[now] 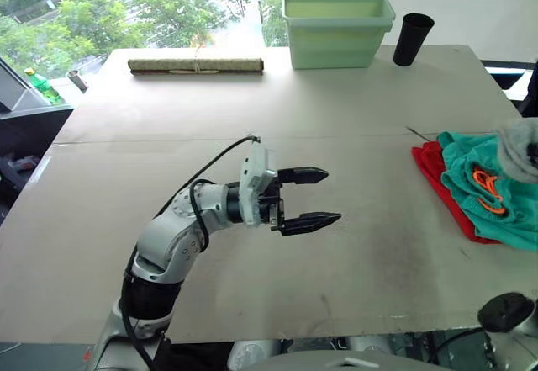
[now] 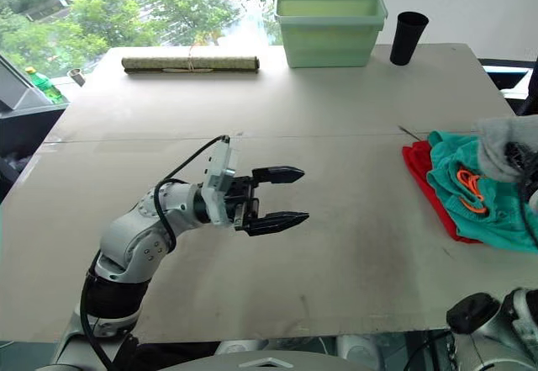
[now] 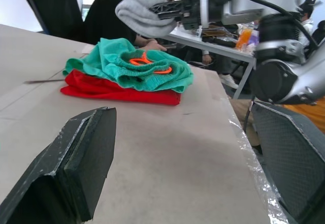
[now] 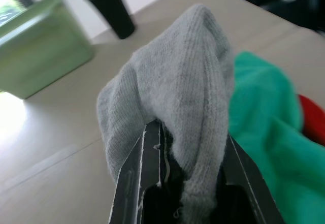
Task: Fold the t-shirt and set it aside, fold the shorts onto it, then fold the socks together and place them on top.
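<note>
Over the middle of the bench, the left hand hovers with its fingers spread and nothing between them, well apart from the clothes. Far to its right, at the bench's right edge, the t-shirt lies folded flat with the shorts bunched on top, orange cord showing. Right of that again, the right hand is clamped on the socks, a grey bundle draped over its fingers. From the head views the socks hang just above the far right part of the shorts, apparently not yet touching. The pile lies almost directly below the right hand, so I judge a short lowering and release is what remains; the left arm is too far off to matter.
</note>
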`<state>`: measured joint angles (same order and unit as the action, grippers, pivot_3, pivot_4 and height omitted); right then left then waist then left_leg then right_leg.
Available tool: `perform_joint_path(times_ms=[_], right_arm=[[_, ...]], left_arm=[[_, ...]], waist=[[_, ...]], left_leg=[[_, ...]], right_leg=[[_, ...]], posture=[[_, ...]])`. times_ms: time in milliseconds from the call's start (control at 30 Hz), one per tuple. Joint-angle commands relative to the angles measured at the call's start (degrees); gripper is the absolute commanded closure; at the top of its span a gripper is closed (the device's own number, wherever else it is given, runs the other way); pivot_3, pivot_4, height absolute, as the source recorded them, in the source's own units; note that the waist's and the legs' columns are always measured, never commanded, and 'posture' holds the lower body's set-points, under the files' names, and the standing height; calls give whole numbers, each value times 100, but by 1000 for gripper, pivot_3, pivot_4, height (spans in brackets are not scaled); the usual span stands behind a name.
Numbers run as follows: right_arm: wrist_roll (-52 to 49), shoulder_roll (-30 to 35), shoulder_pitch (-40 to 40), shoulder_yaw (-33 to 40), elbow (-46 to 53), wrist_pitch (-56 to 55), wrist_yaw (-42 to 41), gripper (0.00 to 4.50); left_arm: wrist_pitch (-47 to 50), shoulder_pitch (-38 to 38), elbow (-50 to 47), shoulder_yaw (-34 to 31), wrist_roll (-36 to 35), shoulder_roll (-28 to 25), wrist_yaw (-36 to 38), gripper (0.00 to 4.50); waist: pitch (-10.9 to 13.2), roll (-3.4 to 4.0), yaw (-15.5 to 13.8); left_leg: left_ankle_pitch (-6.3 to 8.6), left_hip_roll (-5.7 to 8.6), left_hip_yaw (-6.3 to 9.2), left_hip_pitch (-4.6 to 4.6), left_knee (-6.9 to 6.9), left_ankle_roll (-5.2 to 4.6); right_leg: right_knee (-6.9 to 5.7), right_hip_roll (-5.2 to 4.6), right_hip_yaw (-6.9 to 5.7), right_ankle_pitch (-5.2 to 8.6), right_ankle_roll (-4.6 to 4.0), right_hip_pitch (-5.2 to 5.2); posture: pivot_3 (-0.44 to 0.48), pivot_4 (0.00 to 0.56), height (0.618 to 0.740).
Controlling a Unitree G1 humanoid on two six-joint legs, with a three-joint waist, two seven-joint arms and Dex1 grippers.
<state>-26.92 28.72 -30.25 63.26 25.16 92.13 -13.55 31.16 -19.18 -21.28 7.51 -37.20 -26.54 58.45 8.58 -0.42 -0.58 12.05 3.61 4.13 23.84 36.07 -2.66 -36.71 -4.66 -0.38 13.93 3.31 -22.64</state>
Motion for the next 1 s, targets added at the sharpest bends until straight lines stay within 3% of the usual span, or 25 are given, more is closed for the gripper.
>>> perform_joint_path(times_ms=[33, 100, 200, 300, 367, 467, 533, 633, 767, 933, 1000], right_arm=[[287, 292, -88, -524, -1084, 37, 138, 4458], [471, 370, -19, -893, -1700, -219, 216, 3366], [587, 415, 71, -1025, -2125, -319, 225, 2252], [495, 518, 309, -993, -1791, -248, 58, 800], [370, 565, 494, -889, -1336, -253, -97, 83], [88, 691, 1202, -808, -73, -724, -547, 33], [92, 610, 2221, -860, 1314, -1952, -1015, 33], [223, 494, 3023, -1026, 2181, -3361, -1414, 33], [733, 876, 3622, -2054, 2402, -5003, -1856, 33], [766, 1011, 3164, -3891, 1969, -6078, -2372, 33], [259, 1089, 2836, -4518, 1721, -5965, -2930, 33]], left_arm=[[-186, -43, -27, 18, 58, 14, 32, 0], [-223, -31, -31, 49, 78, 9, 53, 0], [-237, -37, -37, 47, 75, 23, 52, 0], [-221, -42, -80, 43, 22, 5, 67, 0], [-212, -43, -92, 47, -3, -2, 87, 0], [-213, -71, -85, 65, -19, -1, 125, 0], [-120, -188, 31, 52, -73, 50, 90, 0], [-29, -341, 222, -31, -146, 166, -41, 0], [-23, -498, 432, -191, 53, 439, -688, 0], [91, -486, 336, -356, 391, 452, -1509, 0], [325, -293, 79, -532, 231, 148, -1455, 0]], waist=[[0, 0, 3], [0, 0, 12], [0, 0, 1], [0, 0, -25], [0, 0, -24], [0, 3, -32], [0, 4, -26], [1, 3, 2], [8, -12, 31], [13, -24, 18], [16, -28, 7]], left_leg=[[0, 0, 0, 0, 0, 0], [0, -1, -7, 0, 1, -1], [-1, -1, -15, 0, 2, -3], [2, -1, -15, 2, 3, -6], [3, -1, -15, 3, 4, -8], [4, -4, -15, 3, 4, -9], [4, -4, -6, 6, 5, -10], [6, -6, -5, 0, 8, -11], [6, -15, -14, -10, 23, -10], [5, -24, -11, -11, 31, -7], [6, -24, -9, -7, 27, -6]], right_leg=[[0, 0, 0, 0, 0, 0], [0, 1, 6, -1, 1, 1], [-1, 2, 8, -1, 1, 1], [0, 11, 6, -1, 2, 2], [1, 18, 6, -1, 2, 2], [1, 19, 6, 0, 3, 1], [1, 25, -1, 5, 11, 3], [0, 29, -2, 8, 18, 10], [2, 42, 9, 19, 39, 20], [2, 46, 8, 7, 16, 20], [3, 46, 10, 6, 13, 16]], posture=[[0, 150, 731], [0, 150, 731], [0, 150, 731], [0, 150, 731], [0, 150, 731], [0, 150, 731], [0, 150, 731], [0, 150, 731], [0, 150, 731], [0, 150, 731], [0, 150, 731]])
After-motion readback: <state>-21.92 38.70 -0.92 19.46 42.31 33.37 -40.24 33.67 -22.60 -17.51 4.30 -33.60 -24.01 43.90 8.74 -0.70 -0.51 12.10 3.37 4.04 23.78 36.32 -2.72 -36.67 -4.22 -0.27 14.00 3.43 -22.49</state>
